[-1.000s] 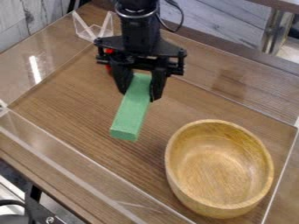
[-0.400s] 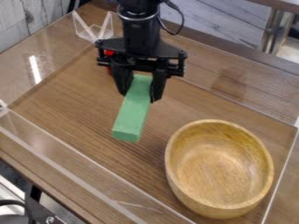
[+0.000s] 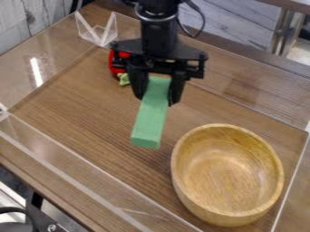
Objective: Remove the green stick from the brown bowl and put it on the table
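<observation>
A low wall of clear plastic (image 3: 36, 63) runs along the left side, glossy and catching pale reflections, with a second clear wall across the near edge. Inside them lies the table (image 3: 72, 113), a brown wood-grain surface with darker streaks running lengthwise and a slight sheen.

Toward the back, partly hidden behind the arm, sits a small red toy (image 3: 120, 60) with a bit of green at its lower edge; its shape is too covered to read fully.

Just right of it the black gripper (image 3: 159, 82) points straight down, matte and angular, with two dark fingers flanking a bar. Its jaws are clamped on the upper end of the green stick (image 3: 151, 116), a flat, plain green rectangular block with a smooth, foam-like matte face. The stick hangs tilted, its lower end reaching down and slightly left over the tabletop; whether that end touches the wood cannot be told.

At lower right rests the brown bowl (image 3: 194, 145), large, round, light wood with a thick rounded rim and fine smooth grain. Its hollow holds nothing. The stick is outside it, its lower end near the bowl's left rim but apart from it.
</observation>
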`<state>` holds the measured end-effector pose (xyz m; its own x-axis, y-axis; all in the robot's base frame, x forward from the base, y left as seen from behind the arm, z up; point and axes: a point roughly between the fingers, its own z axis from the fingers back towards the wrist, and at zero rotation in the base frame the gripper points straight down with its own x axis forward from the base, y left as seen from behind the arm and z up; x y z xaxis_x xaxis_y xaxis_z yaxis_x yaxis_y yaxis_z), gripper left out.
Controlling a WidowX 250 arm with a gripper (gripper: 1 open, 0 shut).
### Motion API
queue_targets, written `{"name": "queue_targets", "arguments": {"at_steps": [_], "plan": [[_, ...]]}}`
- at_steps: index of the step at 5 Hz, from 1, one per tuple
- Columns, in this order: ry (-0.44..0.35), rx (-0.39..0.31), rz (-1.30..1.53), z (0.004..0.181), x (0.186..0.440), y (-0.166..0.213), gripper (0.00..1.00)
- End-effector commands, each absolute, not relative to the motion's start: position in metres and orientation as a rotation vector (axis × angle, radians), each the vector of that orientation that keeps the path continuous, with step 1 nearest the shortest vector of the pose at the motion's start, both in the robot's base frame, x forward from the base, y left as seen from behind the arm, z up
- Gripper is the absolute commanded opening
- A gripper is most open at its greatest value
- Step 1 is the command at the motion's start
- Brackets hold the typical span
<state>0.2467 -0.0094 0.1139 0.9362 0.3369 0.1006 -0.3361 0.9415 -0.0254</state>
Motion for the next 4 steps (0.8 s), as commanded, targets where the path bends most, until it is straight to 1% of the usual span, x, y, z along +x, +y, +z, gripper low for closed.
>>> {"name": "queue_targets", "arguments": {"at_steps": [1, 3, 4], "plan": [[-0.15, -0.01, 0.346, 0.118, 0.247, -0.012, 0.0], [-0.163, -0.018, 0.246, 0.144, 0.245, 0.0, 0.0], [-0.174, -0.028, 0.198, 0.145, 0.245, -0.011, 0.0]]}}
